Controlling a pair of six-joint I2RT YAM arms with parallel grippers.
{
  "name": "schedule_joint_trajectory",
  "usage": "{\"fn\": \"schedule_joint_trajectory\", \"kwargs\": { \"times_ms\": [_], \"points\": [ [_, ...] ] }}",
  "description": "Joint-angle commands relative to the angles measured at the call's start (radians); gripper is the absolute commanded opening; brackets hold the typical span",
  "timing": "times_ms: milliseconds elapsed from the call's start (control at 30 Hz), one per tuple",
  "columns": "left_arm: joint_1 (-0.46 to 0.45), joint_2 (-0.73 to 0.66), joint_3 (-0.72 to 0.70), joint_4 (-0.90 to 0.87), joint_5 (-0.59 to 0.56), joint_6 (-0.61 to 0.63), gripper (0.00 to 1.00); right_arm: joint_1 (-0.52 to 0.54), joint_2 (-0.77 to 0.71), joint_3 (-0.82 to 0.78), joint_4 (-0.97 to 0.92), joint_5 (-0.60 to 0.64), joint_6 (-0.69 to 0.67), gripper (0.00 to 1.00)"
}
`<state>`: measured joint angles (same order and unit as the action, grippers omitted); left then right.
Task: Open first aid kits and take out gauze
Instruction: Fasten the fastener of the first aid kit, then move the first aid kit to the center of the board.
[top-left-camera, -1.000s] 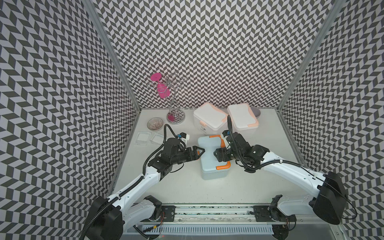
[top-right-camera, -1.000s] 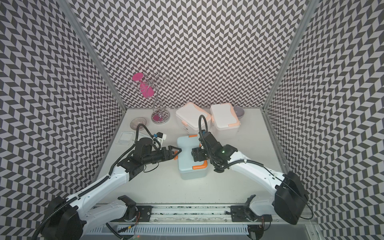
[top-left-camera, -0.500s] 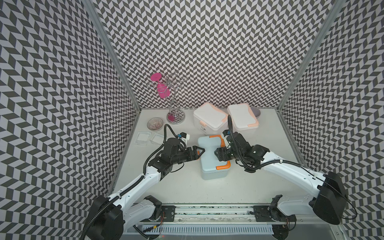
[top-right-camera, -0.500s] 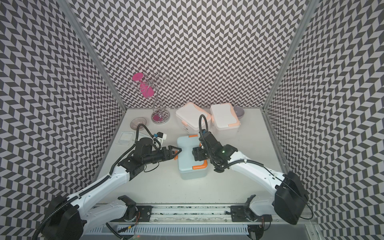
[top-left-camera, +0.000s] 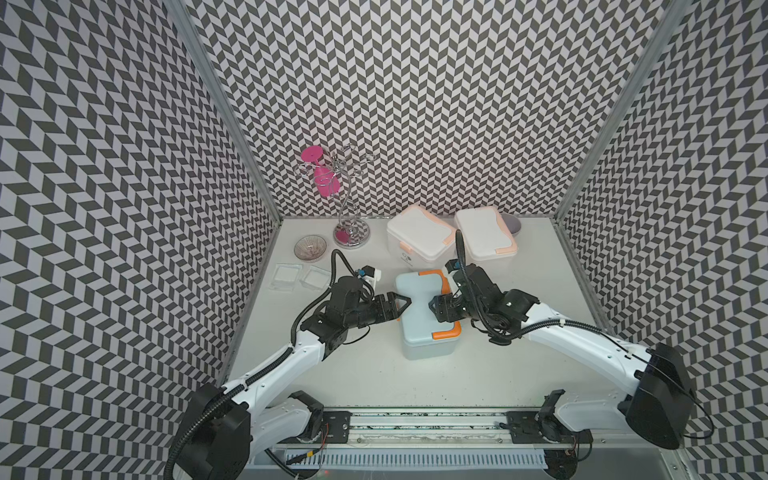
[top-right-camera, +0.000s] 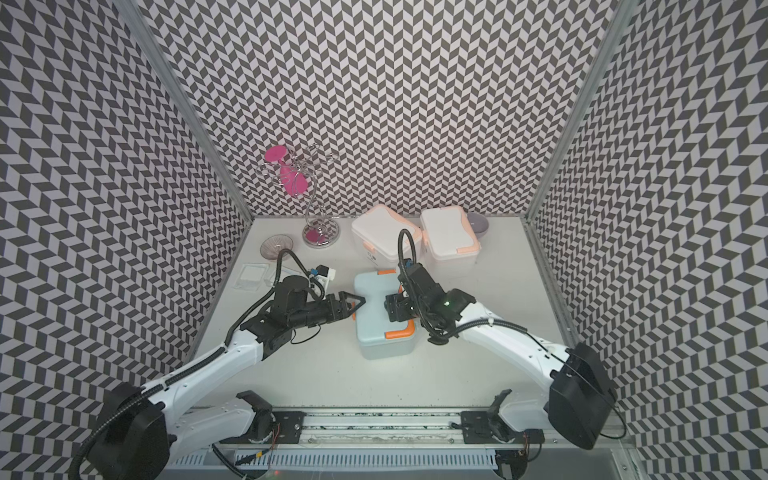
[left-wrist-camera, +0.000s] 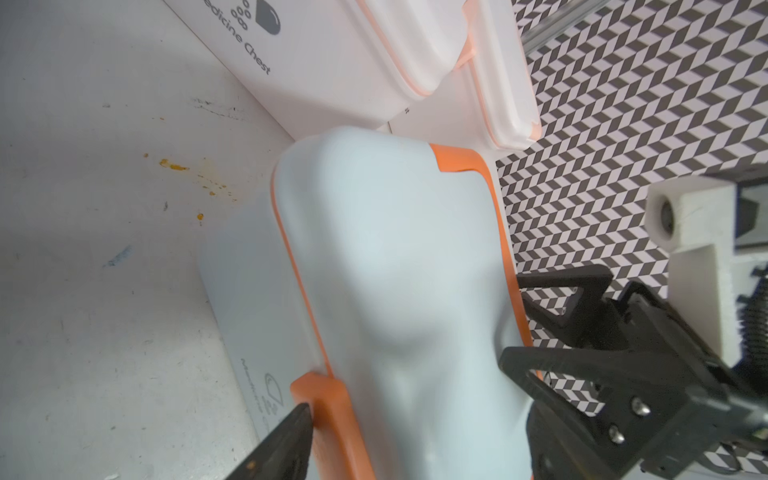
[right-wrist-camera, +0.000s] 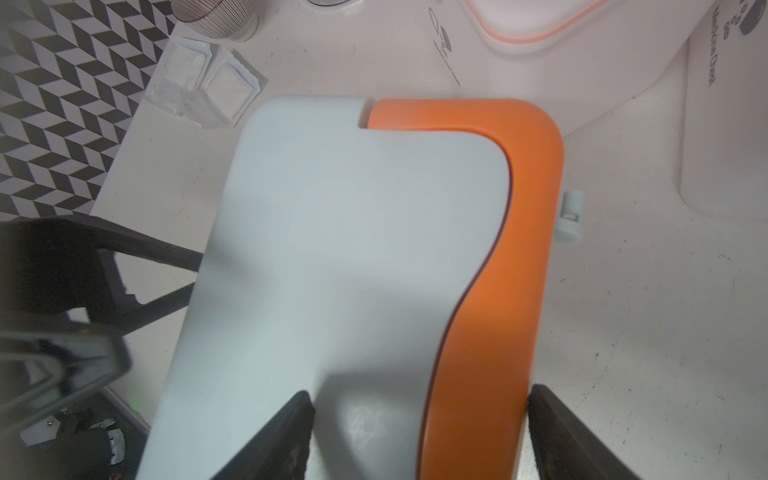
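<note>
At mid-bench (top-left-camera: 478, 374) I am seeing the pale blue kit (top-left-camera: 417, 289) sitting with its lid down. My right hand (top-left-camera: 436, 309) is standing astride its orange handle (right-wrist-camera: 498, 249), outer finger (right-wrist-camera: 552, 432) touching it; whether it is clamping, I cannot tell. My left hand (top-left-camera: 401, 309) is hovering with fingers apart, one tip (left-wrist-camera: 286, 436) against the orange side latch (left-wrist-camera: 320, 395). A gauze pad (top-left-camera: 284, 276) and a second gauze pad (top-left-camera: 316, 277) are lying side by side near the bench's left edge; a white kit (top-left-camera: 419, 239) and a second white kit (top-left-camera: 484, 235) are sitting shut behind.
</note>
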<state>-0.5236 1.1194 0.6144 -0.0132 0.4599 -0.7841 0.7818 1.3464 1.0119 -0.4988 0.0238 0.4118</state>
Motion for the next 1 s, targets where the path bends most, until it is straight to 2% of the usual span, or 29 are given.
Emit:
{"fn": "schedule_joint_trajectory", "kwargs": {
  "times_ms": [0, 200, 400, 533, 833, 967],
  "points": [
    [-0.033, 0.011, -0.006, 0.061, 0.049, -0.018, 0.80, 0.008, 0.007, -0.027, -0.001, -0.045, -0.004, 0.78],
    [-0.049, 0.028, -0.001, 0.072, 0.049, -0.021, 0.80, 0.008, 0.000, -0.028, -0.008, -0.020, 0.007, 0.79],
    [-0.057, 0.032, 0.001, 0.076, 0.045, -0.021, 0.80, -0.006, -0.066, -0.026, -0.055, 0.152, 0.063, 0.85],
    [-0.081, 0.063, 0.014, 0.088, 0.037, -0.021, 0.80, -0.050, -0.132, -0.068, -0.041, 0.166, 0.085, 0.86],
    [-0.239, 0.211, 0.113, 0.148, -0.028, -0.048, 0.80, -0.249, -0.390, -0.161, -0.027, 0.181, 0.093, 0.93],
    [-0.306, 0.335, 0.210, 0.163, -0.031, -0.031, 0.80, -0.270, -0.455, -0.150, -0.056, 0.183, 0.083, 0.95]
  ]
}}
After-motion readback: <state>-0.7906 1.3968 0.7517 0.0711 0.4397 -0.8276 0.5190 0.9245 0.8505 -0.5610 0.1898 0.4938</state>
